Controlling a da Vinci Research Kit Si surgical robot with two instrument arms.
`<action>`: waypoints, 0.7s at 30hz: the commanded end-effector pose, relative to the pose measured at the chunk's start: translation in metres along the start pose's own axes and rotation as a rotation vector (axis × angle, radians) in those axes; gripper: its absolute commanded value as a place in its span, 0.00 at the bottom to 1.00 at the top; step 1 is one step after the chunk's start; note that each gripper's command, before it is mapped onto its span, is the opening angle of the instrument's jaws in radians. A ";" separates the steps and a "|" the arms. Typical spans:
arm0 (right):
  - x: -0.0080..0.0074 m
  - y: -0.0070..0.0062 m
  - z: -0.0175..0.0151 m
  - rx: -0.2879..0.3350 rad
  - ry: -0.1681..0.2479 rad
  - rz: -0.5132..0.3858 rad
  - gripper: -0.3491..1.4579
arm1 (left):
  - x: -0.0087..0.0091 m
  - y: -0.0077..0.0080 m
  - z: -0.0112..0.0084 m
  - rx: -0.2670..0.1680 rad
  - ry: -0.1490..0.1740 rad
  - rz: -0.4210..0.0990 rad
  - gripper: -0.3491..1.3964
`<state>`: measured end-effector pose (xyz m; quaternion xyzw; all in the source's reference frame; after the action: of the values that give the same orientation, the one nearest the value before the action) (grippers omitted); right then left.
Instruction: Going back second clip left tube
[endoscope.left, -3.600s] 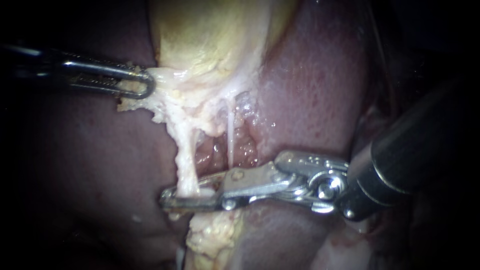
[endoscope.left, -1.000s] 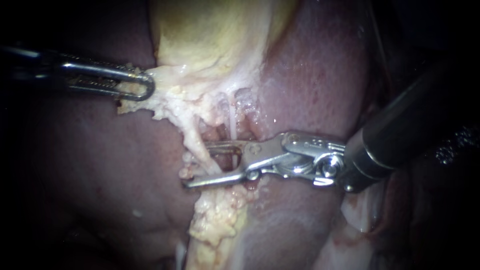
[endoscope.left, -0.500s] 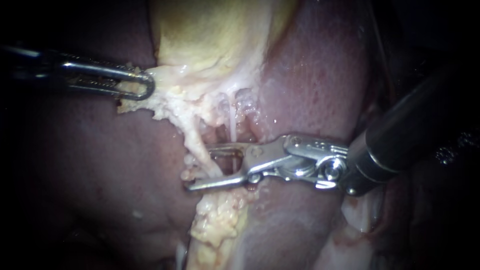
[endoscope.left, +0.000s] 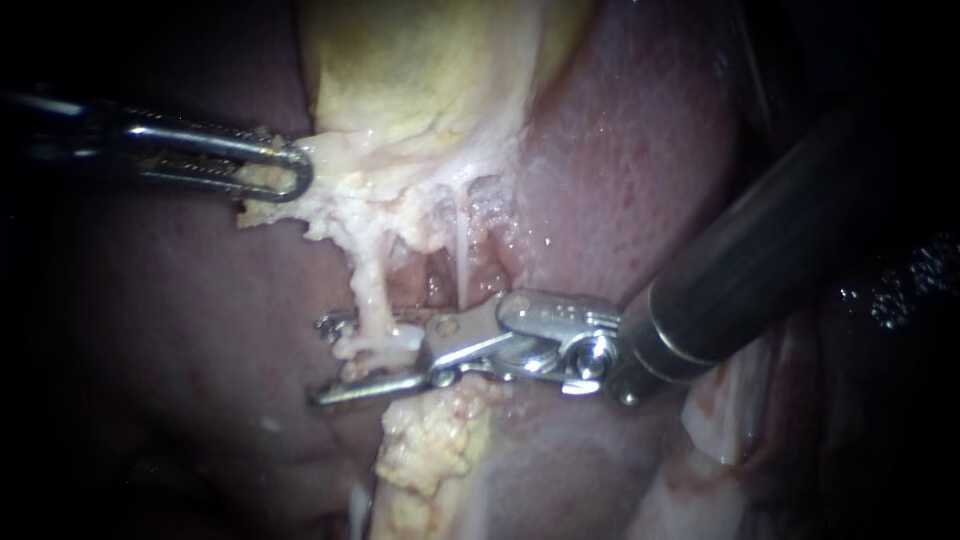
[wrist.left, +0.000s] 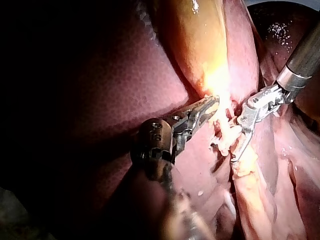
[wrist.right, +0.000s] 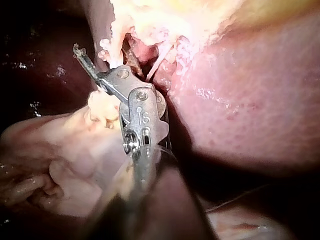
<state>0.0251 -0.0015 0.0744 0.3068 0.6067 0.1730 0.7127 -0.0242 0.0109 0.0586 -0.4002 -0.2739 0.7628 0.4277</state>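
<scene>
- Since half a second before, right instrument (endoscope.left: 318, 361) had pushed farther across the left tube (endoscope.left: 368, 295), parted jaws straddling it; left instrument (endoscope.left: 298, 172) gripped pale tissue (endoscope.left: 330, 160) at the gallbladder (endoscope.left: 420, 80) edge.
- Left wrist camera: left jaws clamped that tissue.
- Right wrist camera: one right jaw lay beside the tube.

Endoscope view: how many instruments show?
2. The left slender steel instrument grips pale fatty tissue at the yellowish gallbladder's edge; the right instrument holds open jaws astride the whitish left tube. None seems hidden.
</scene>
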 end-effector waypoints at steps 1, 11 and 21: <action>0.0000 0.0002 -0.0001 -0.013 0.003 -0.004 0.47 | 0.0000 0.0000 0.0000 0.001 0.000 0.000 0.00; 0.0012 0.0004 -0.0043 -0.052 0.010 -0.027 0.47 | 0.0000 0.0000 -0.0001 0.000 0.000 0.000 0.00; 0.0029 -0.0015 -0.0100 -0.068 -0.058 -0.171 0.47 | 0.0000 0.0000 -0.0001 0.000 0.000 0.000 0.00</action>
<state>0.0152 0.0010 0.0700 0.2279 0.5981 0.1167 0.7594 -0.0240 0.0109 0.0585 -0.4000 -0.2737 0.7628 0.4280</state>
